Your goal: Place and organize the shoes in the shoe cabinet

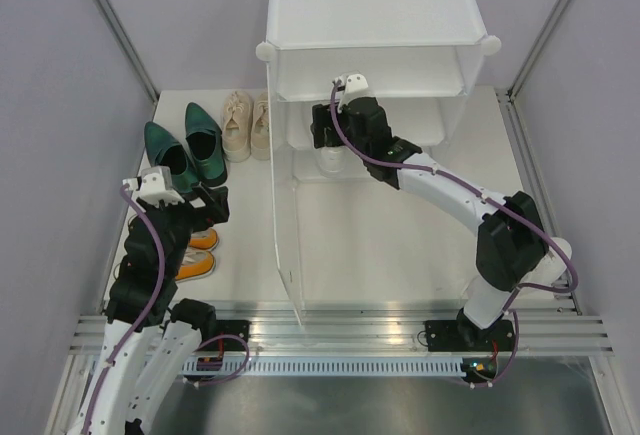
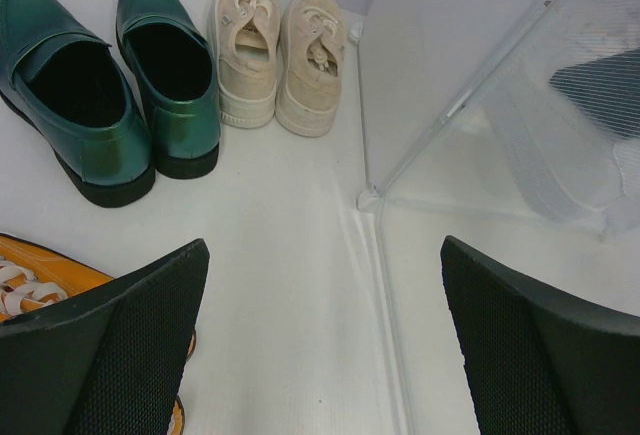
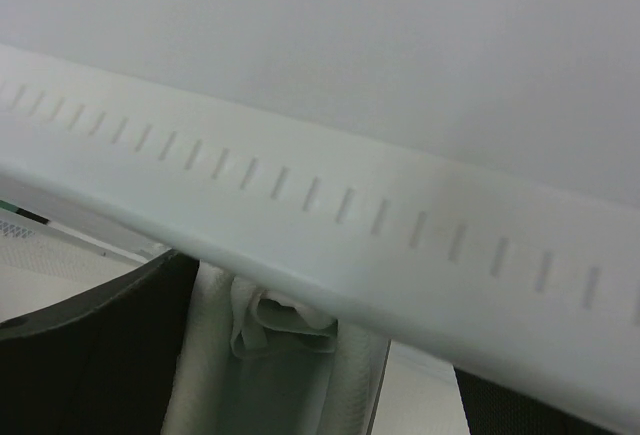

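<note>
The white shoe cabinet [image 1: 370,15] stands at the back centre. My right gripper [image 1: 334,147] reaches into a lower tier and is open around a white sneaker [image 1: 331,162]. In the right wrist view the sneaker [image 3: 270,395] sits between the fingers, under a slotted shelf edge [image 3: 350,205]. My left gripper [image 1: 205,205] is open and empty, well above the floor beside the orange sneakers [image 1: 195,253]. Dark green heels [image 1: 185,150] and cream sneakers [image 1: 248,125] stand left of the cabinet. The left wrist view shows the heels [image 2: 90,105], the cream pair [image 2: 280,55] and an orange sneaker [image 2: 40,280].
The cabinet's translucent side panel [image 2: 480,95] stands just right of my left gripper [image 2: 325,255], its bottom corner connector [image 2: 368,198] on the floor. Purple walls close in both sides. A metal rail [image 1: 340,330] runs along the near edge.
</note>
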`<state>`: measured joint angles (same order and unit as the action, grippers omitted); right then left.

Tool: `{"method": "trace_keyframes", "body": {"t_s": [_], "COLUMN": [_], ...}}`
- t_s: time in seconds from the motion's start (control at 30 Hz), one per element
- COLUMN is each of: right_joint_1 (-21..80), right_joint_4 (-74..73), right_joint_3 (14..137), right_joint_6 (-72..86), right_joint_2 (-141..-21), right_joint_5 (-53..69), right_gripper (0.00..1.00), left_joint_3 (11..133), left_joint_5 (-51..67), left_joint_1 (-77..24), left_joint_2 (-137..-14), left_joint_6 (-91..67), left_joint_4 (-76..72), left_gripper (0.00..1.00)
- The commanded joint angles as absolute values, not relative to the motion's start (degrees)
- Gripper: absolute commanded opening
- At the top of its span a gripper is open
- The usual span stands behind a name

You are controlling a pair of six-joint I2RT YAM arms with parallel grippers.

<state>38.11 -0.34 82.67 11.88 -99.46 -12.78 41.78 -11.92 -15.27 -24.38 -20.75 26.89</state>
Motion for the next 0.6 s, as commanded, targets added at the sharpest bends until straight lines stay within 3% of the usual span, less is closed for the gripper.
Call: {"method": "trace_keyframes", "body": {"t_s": [0.0, 0.27, 0.57], "right_joint_1": [38.3, 38.3, 38.4], "right_joint_4": [13.6, 15.9, 21.8], "right_joint_3": [79.8, 77.8, 70.5], "right_joint_6": [3.7, -1.6, -8.2], "right_joint_2": [-94.4, -93.9, -93.7], "right_joint_5": [-12.8, -8.8, -7.8], "right_gripper": [0.98, 0.98, 0.98], "left_joint_3": [41.7, 54.8, 80.7], "left_joint_5": [-12.3, 1.3, 15.3], "left_joint_1": [-15.6, -15.6, -15.6], "left_joint_2": [-24.9, -27.9, -49.0], "left_joint_6": [-20.0, -24.1, -25.9], "left_joint_4": [25.4, 25.1, 24.3], "left_gripper": [1.0, 0.99, 0.99]}}
